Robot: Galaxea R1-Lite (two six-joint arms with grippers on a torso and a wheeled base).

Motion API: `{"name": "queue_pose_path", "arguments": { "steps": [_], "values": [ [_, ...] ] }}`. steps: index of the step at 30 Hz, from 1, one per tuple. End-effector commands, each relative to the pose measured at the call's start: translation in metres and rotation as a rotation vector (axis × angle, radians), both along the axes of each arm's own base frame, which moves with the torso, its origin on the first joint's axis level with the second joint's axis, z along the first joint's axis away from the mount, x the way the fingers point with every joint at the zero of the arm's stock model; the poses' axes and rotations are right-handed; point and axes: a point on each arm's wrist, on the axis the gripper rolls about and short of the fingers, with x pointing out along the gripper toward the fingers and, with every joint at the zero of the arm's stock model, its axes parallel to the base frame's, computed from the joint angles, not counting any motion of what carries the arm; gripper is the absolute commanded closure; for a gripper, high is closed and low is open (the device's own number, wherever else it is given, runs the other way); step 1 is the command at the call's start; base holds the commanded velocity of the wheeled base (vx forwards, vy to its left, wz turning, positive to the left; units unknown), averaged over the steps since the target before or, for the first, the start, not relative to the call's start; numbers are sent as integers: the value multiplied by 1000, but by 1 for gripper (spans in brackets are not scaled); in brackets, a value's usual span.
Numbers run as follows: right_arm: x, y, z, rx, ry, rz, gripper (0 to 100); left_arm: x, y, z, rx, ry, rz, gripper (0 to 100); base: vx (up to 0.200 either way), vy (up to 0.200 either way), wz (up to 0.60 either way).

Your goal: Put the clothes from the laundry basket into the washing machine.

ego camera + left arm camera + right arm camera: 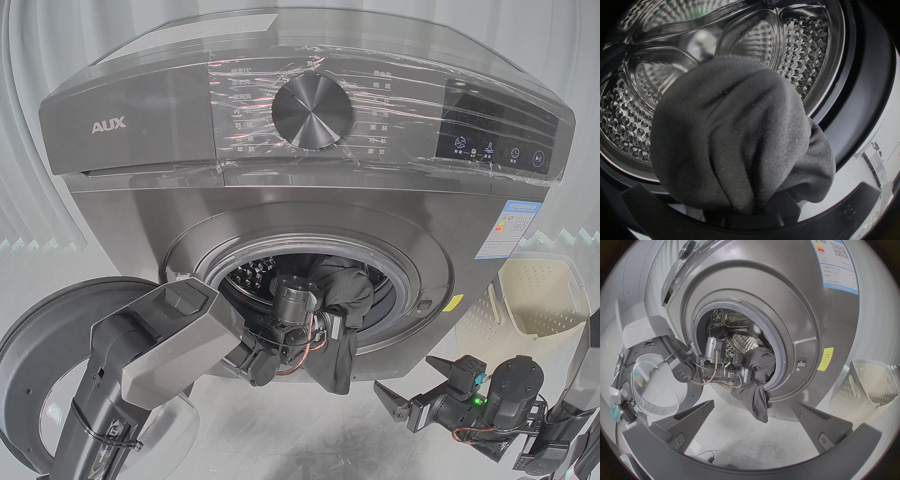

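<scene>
Dark garment pinched by left pincer at drum mouth — right pincer spread.

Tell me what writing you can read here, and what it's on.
"AUX": washing machine front, upper left.
Words around the dial: too blurred to read.
Button panel captions: too small.
Blue-and-white label: too small.
Yellow sticker: too small.
</scene>
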Motion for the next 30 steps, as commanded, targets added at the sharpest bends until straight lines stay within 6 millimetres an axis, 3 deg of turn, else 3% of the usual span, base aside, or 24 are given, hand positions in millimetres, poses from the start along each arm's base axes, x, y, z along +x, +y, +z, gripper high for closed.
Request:
{"name": "queue_pose_path", "arguments": {
  "steps": [1,5,10,19,20,26,30],
  "values": [
    [0,1,1,5,-5,3,0,11,0,-2,-15,-30,40,100,0,0,0],
    [0,3,3,11,-12,10,0,29,1,7,-48,-110,123,100,0,0,0],
    [-1,3,4,16,-14,14,0,70,6,33,-131,-263,286,100,0,0,0],
    [-1,4,3,15,-11,14,0,87,21,47,-165,-316,345,100,0,0,0],
    [-1,4,3,15,-11,14,0,88,22,47,-166,-317,346,0,0,0,0],
    [-1,3,2,14,-9,12,0,80,16,50,-167,-303,332,0,0,0,0],
    [-1,3,2,14,-9,12,0,60,9,50,-123,-246,288,0,0,0,0]
  ]
}}
